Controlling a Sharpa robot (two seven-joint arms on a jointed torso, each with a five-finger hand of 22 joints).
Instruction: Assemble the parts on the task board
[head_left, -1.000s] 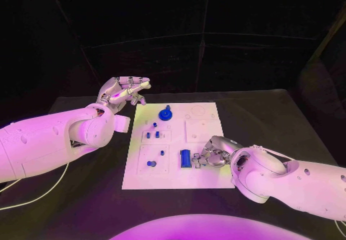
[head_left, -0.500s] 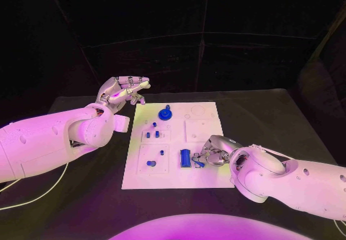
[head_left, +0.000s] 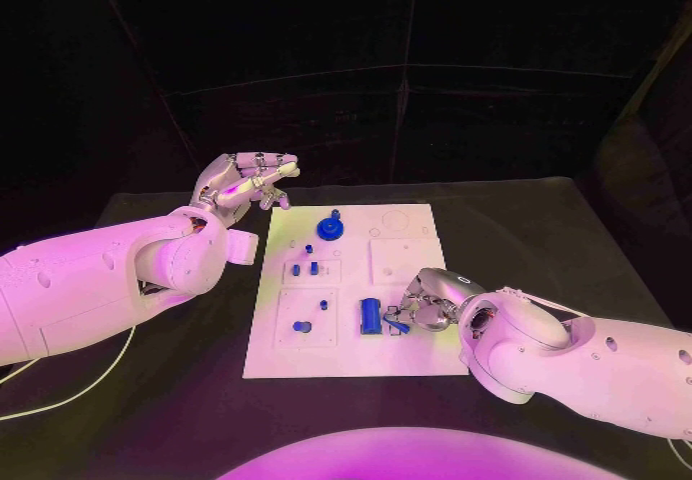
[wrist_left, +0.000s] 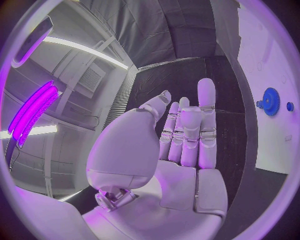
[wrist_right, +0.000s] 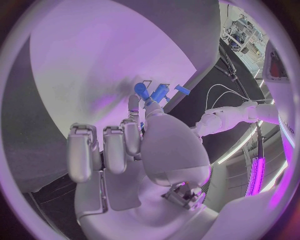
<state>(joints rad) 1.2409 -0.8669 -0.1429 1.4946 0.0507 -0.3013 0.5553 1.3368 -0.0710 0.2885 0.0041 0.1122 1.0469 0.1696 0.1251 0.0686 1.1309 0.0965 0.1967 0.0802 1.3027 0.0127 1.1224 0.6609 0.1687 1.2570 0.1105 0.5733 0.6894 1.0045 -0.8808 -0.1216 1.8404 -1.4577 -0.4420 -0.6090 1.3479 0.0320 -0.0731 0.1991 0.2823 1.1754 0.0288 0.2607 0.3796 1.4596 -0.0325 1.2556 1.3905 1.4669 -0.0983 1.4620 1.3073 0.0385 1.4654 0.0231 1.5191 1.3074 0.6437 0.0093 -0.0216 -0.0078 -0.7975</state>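
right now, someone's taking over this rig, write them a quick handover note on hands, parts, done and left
Left hand: raised off the far left corner of the task board, fingers partly curled and close together, holding nothing.
Right hand: low over the board's near right part, fingers at a small blue part beside the blue cylinder; whether it grips cannot be told.
Standing in the board: blue gear at the far end, small pegs mid-board, one peg near left.
Left: seat the cylinder and the small part; far right recesses look unfilled.
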